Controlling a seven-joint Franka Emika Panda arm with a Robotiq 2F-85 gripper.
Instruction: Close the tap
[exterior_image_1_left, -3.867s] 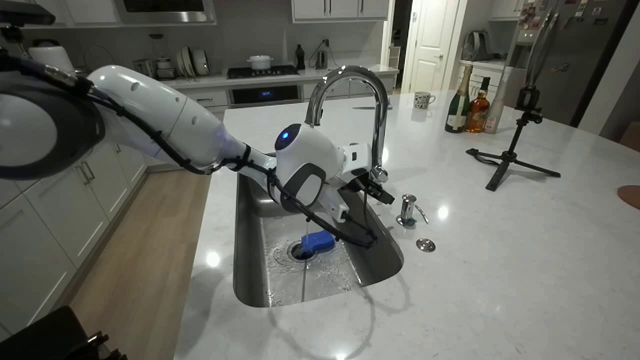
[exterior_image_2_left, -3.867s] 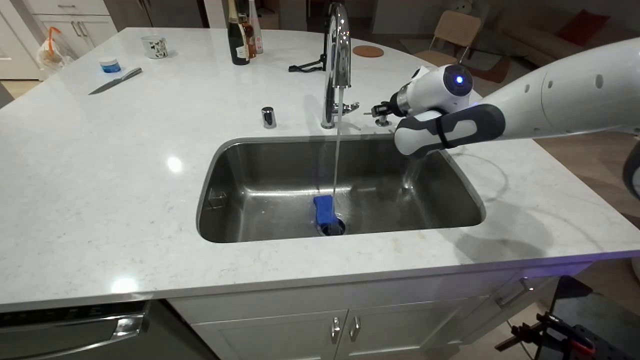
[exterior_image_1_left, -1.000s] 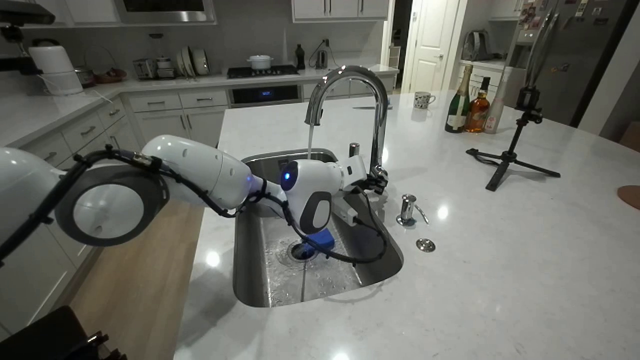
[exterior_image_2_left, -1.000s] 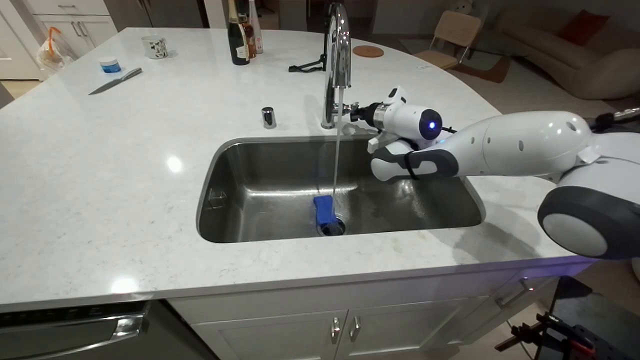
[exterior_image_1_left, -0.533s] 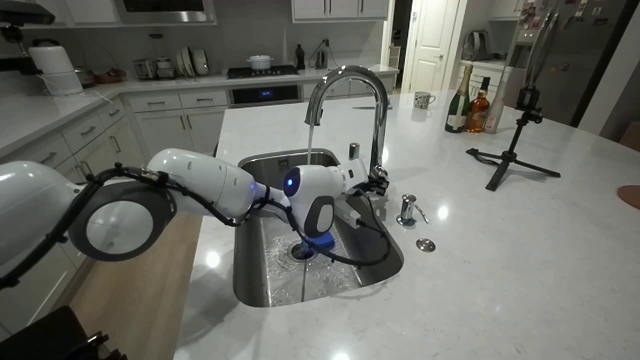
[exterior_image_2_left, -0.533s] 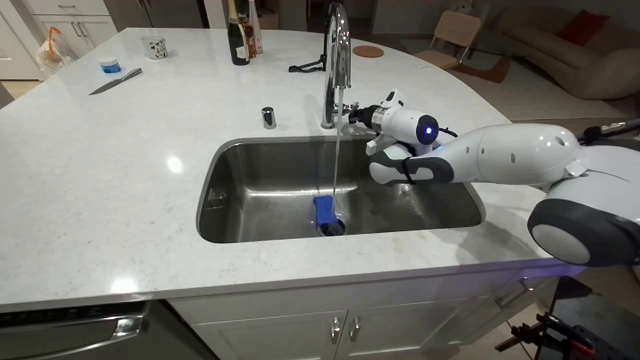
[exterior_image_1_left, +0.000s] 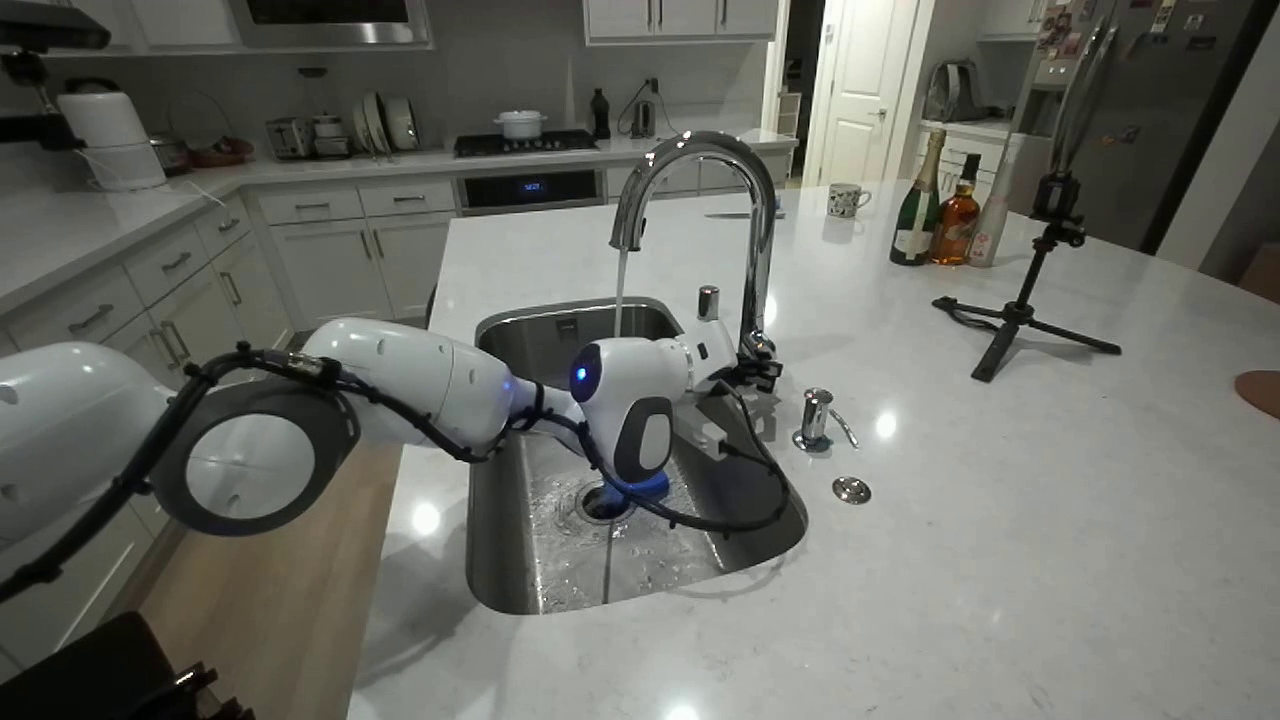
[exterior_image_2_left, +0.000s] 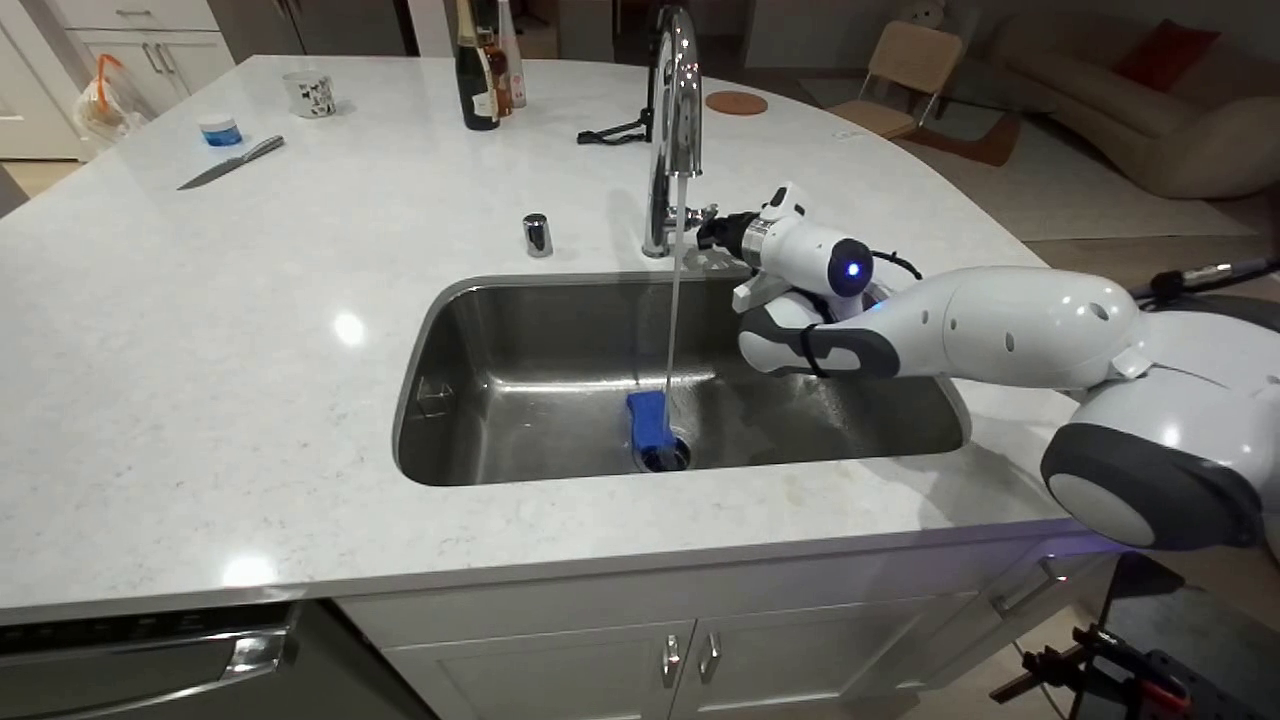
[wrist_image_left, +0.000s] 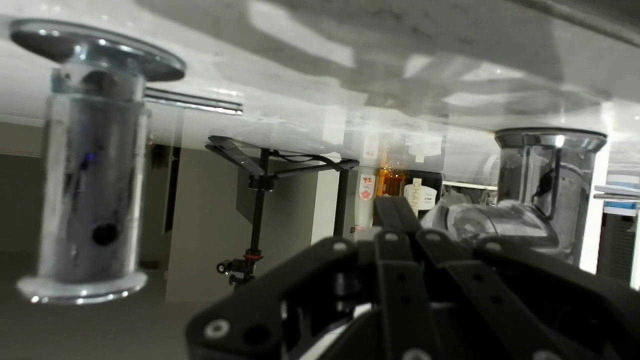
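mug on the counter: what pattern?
The mug is white with a dark patchy print, clearest in an exterior view.

"Where's the glare?"
"White spots on the surface (exterior_image_1_left: 990, 520) in both exterior views; the tap (exterior_image_1_left: 761, 235) glints too."
"Shadows?"
"Soft, beside the sink (exterior_image_2_left: 560, 335). The sofa (exterior_image_2_left: 1165, 130) sits in gloom."
"Wrist view?"
"The metal fitting (wrist_image_left: 95, 185) looks blurred."

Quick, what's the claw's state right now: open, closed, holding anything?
Claw: closed, nothing visible in its grip, close beside the chrome gooseneck faucet; whether they touch can't be told.
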